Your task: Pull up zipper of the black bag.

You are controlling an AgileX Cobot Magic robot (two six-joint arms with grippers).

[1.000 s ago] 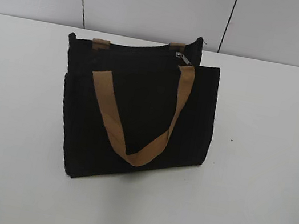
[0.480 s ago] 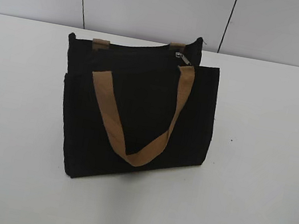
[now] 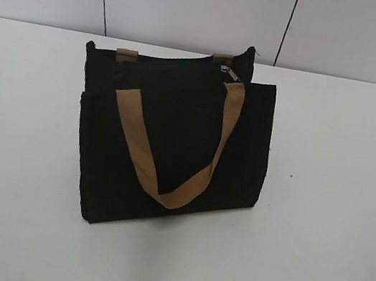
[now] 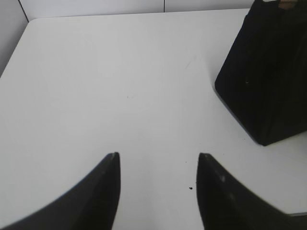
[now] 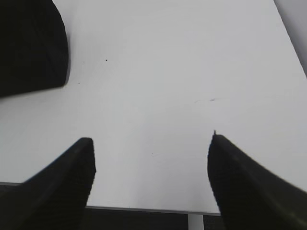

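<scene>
The black bag (image 3: 174,138) stands on the white table (image 3: 329,209) in the exterior view, with a tan strap handle (image 3: 172,145) hanging over its front. The zipper (image 3: 229,72) is a small silvery pull at the right end of the bag's top edge. No gripper shows in the exterior view. In the left wrist view my left gripper (image 4: 158,155) is open and empty over bare table, with the bag's side (image 4: 268,81) at the upper right. In the right wrist view my right gripper (image 5: 152,139) is open and empty, with the bag's corner (image 5: 29,48) at the upper left.
A grey panelled wall (image 3: 197,4) stands behind the table. The table's front edge (image 5: 144,209) shows just under my right gripper. A small dark speck (image 4: 191,187) lies on the table by my left gripper.
</scene>
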